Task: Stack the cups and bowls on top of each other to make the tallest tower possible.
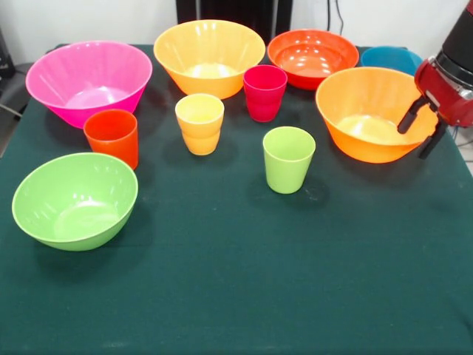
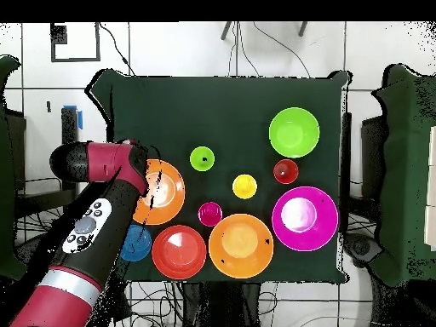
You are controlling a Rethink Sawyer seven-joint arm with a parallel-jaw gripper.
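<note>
Hovering at front view's right edge: claw (image 1: pixel 423 134), fingers spread, empty, straddling the rim of an orange bowl (image 1: pixel 369 112); cups (image 1: pixel 288 158) and other bowls (image 1: pixel 87 80) apart on bench (image 1: pixel 236 296). Overhead: arm covers claw; orange bowl (image 2: pixel 167 192) beneath it, nothing stacked.

Front view: table (image 1: pixel 244 296) bare from 4 through 8 o'clock, open passage. Bowls and cups crowd 9 through 3; narrow lanes between lime green cup (image 1: pixel 288 159) and yellow-orange cup (image 1: pixel 199 123). Gripper (image 1: pixel 421 134) overhangs the orange bowl (image 1: pixel 366 111) at 3.
</note>
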